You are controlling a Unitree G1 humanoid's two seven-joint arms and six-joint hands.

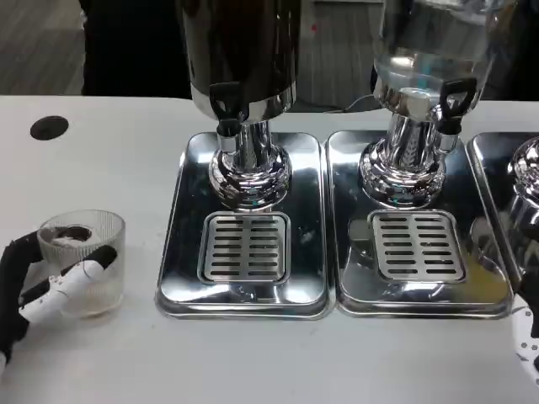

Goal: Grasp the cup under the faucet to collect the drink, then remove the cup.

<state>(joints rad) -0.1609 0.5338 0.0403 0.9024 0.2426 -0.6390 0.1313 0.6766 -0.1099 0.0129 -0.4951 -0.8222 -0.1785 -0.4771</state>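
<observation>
**Cup held at the table's left, well short of any faucet**

The clear ribbed plastic cup (82,263) stood upright on the white table (109,160), left of the drip trays and well apart from either spout. The left hand (38,286) held it, white-and-black fingers (72,278) wrapped across the near wall with others behind; the grip looked light and set low on the side.

The chief risk, as I judged it, was the cup's thin wall: squeezed too hard it could buckle, held too loosely it could slip or tip on the way across. The raised rim of the left polished steel drip tray (173,278) lay directly between cup and slotted grate (244,247); a cup dragged rather than lifted would probably catch on that edge. The black-handled faucet (226,105) of the dark-bodied dispenser (240,50) hung low over the grate, so a cup brought in too high could strike it.

Beside it stood a clear-bodied dispenser (429,46) on a second steel tray (349,278), a possible wrong target. A black round spot (48,127) marked the table's far left. The right hand (529,341) showed at the right edge; I could not tell how its fingers lay.
</observation>
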